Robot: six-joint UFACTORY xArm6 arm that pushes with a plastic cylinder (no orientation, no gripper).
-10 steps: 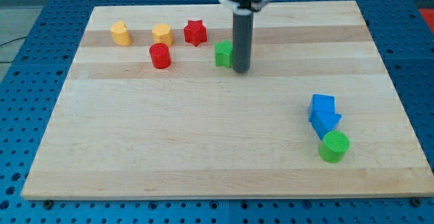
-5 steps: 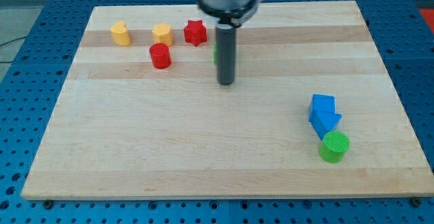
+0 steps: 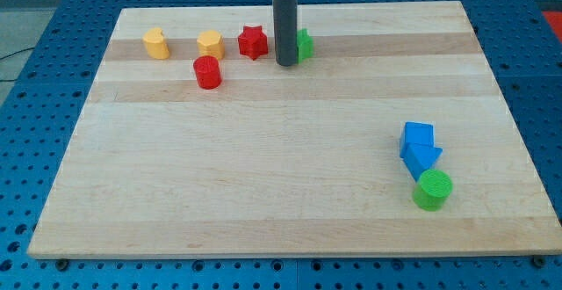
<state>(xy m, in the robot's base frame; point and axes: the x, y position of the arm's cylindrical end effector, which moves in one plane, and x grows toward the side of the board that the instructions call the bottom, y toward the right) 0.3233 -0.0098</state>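
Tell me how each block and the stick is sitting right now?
Tip: down on the board, against the green block's left side.
Green block: partly hidden behind the rod.
Red star: flat, just left of the rod, apart.
Red cylinder: upright, alone.
Two yellow blocks: upright, apart.
Two blue blocks: touching.
Green cylinder: upright, against the lower blue block.

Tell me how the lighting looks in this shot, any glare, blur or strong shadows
Camera view: even, soft light, no glare on the wooden board; blocks cast only faint short shadows. All looks sharp, including my tip beside the green block, which the rod partly hides. The rod's top is cut off at the view's top.
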